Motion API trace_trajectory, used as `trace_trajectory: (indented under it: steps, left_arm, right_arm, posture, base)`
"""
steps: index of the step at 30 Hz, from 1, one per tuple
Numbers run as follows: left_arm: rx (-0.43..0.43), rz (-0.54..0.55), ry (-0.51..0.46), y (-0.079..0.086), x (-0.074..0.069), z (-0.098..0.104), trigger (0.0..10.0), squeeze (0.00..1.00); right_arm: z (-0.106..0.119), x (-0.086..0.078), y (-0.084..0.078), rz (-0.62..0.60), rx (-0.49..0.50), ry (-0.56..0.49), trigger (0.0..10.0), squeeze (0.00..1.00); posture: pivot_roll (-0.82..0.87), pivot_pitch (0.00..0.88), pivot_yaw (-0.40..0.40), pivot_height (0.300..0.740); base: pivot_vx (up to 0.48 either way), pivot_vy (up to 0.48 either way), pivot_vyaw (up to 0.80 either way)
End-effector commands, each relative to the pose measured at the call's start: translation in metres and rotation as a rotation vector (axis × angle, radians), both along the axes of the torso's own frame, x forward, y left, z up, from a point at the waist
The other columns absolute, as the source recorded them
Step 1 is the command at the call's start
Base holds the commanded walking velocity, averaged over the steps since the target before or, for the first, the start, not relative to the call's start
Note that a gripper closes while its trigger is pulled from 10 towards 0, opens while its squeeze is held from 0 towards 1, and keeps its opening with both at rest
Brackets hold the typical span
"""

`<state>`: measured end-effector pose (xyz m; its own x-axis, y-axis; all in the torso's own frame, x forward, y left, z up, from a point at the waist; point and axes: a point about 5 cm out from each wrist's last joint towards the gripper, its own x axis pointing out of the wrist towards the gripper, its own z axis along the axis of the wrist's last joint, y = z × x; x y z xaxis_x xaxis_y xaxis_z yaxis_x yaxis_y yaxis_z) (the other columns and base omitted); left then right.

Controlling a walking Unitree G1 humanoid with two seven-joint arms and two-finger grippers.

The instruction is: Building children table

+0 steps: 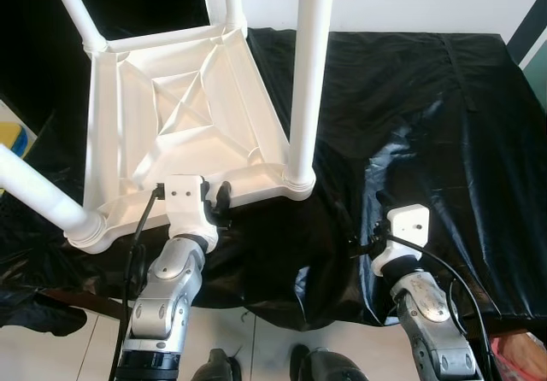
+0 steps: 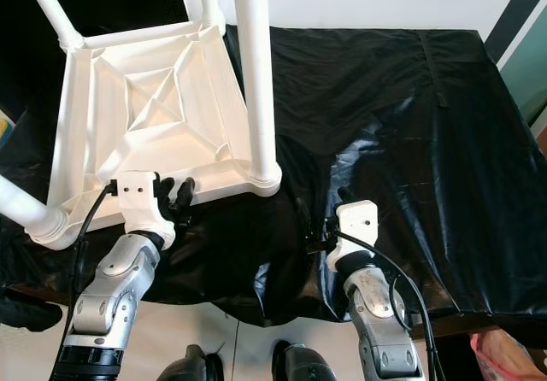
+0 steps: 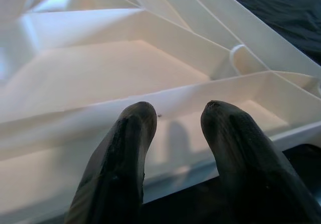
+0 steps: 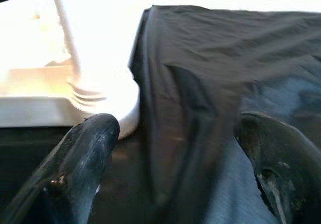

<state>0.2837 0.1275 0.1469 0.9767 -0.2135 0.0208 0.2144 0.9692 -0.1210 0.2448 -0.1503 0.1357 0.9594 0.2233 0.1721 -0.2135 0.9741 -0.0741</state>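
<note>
White plastic, the upturned children's table lies underside-up on the black sheet, ribs crossing its underside and round legs standing up from its corners. At its near rim sits the left claw; the right claw hovers apart over the sheet. From the left wrist, the fingers stand slightly parted against that rim, gripping nothing. From the right wrist, the fingers are spread wide and empty, with a leg's base just beyond.

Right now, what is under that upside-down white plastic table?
The upside-down white plastic table lies on a crinkled black plastic sheet. The sheet covers whatever surface is below, so that cannot be seen.
</note>
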Motion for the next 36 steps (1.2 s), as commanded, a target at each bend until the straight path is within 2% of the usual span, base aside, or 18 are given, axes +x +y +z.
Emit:
trace_trajectory:
  steps: [1, 11, 15, 19, 30, 36]
  left_arm:
    - [0.003, -0.012, 0.009, 0.001, -0.001, -0.001, 10.0, 0.00]
    - [0.012, -0.015, 0.010, 0.001, -0.001, -0.001, 10.0, 0.00]
    - [0.028, -0.031, -0.006, -0.001, -0.001, 0.000, 10.0, 0.00]
    - [0.087, -0.082, -0.046, -0.008, -0.004, 0.002, 10.0, 0.00]
    - [0.150, -0.172, -0.110, -0.017, -0.010, 0.006, 10.0, 0.00]
    - [0.116, -0.241, -0.139, -0.022, -0.015, 0.011, 10.0, 0.00]
  right_arm:
    - [-0.003, -0.001, 0.001, 0.000, 0.010, 0.018, 10.0, 0.00]
    - [-0.004, 0.000, 0.003, -0.002, 0.015, 0.017, 10.0, 0.00]
    - [-0.004, 0.000, 0.003, -0.002, 0.015, 0.017, 10.0, 0.00]
    - [-0.006, 0.000, 0.002, -0.010, 0.013, 0.020, 10.0, 0.00]
    - [-0.005, 0.004, -0.003, -0.045, 0.002, 0.003, 10.0, 0.00]
    - [-0.001, 0.005, -0.006, -0.070, -0.009, -0.024, 10.0, 0.00]
  posture:
    - [-0.10, 0.161, 0.020, 0.740]
    - [-0.10, 0.154, 0.023, 0.740]
    - [-0.10, 0.151, 0.023, 0.740]
    - [-0.10, 0.147, 0.022, 0.740]
    - [-0.10, 0.130, 0.021, 0.740]
    - [-0.10, 0.122, 0.019, 0.740]
  base:
    - [0.000, 0.311, 0.00]
    - [0.000, 0.312, 0.00]
    - [0.000, 0.000, 0.00]
    - [0.000, 0.000, 0.00]
    - [0.000, 0.000, 0.00]
    - [0.000, 0.000, 0.00]
